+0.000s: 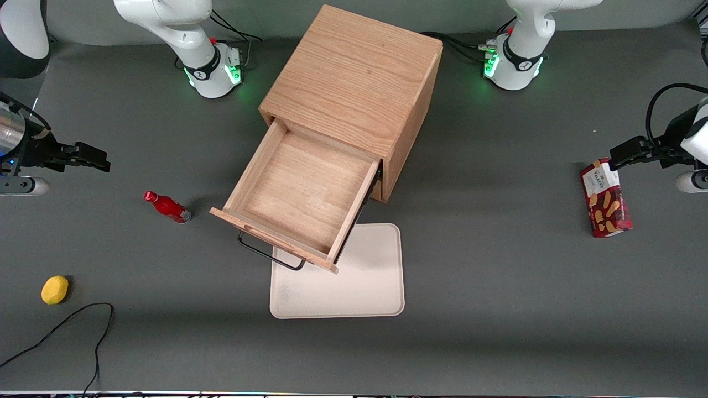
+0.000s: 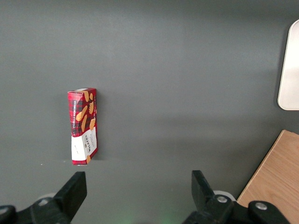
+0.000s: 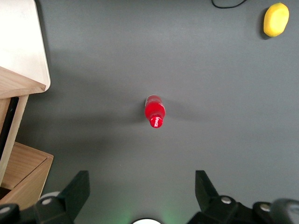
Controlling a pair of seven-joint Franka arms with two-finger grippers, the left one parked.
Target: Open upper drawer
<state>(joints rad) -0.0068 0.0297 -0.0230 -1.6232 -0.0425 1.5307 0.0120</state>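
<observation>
In the front view the upper drawer (image 1: 301, 190) sits mid-frame, pulled well out of the wooden cabinet (image 1: 354, 77), its plain-wood tray bare and its black wire handle (image 1: 271, 255) hanging over the edge of the cream tray (image 1: 359, 287) on the table. The gripper (image 1: 88, 157) is at the frame's left edge, well apart from the drawer and holding nothing; a red bottle (image 1: 167, 207) stands between it and the drawer, and a lemon (image 1: 55, 289) lies in the lower left. The opening looks done — what remains, I judge, is to hold the arm away, clear of the bottle. The left wrist view shows a red biscuit box (image 2: 83, 126) left of centre on grey table, with the cream tray's corner at the right edge. The right wrist view looks down on the bottle at centre, the gripper's fingers (image 3: 77, 189) spread wide with nothing between them — the drawer's corner shows at the frame's left edge and the lemon at upper right.
</observation>
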